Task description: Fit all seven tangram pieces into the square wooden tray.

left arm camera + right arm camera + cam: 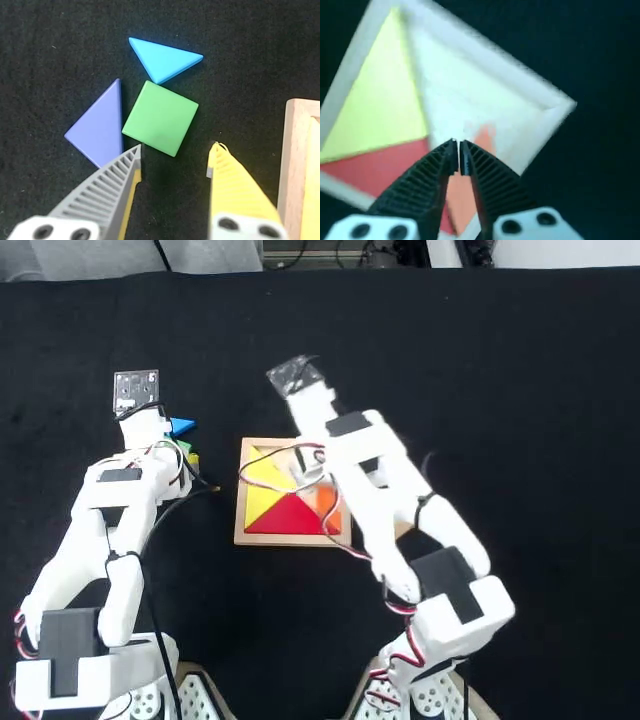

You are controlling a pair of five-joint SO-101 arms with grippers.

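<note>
On the black cloth [520,390] we find the wooden tray [290,539] partly filled.
Our left gripper [175,155] gapes empty before the cornerwise green square [160,117]; our right gripper [458,149], closed and empty, hangs over the tray.

1 wooden tray [240,512], 4 triangles: yellow [262,475], red [285,516], cyan [165,59], purple [100,127], 1 green square [160,117], 1 orange piece [328,502], 2 arms [110,530] [400,510]

The left arm [110,530] stretches forward, the left gripper [175,155] pointing down with fingers spread apart; the right arm [390,500] angles forward and inward, the right gripper [458,150] lowered, fingertips pressed together.
</note>
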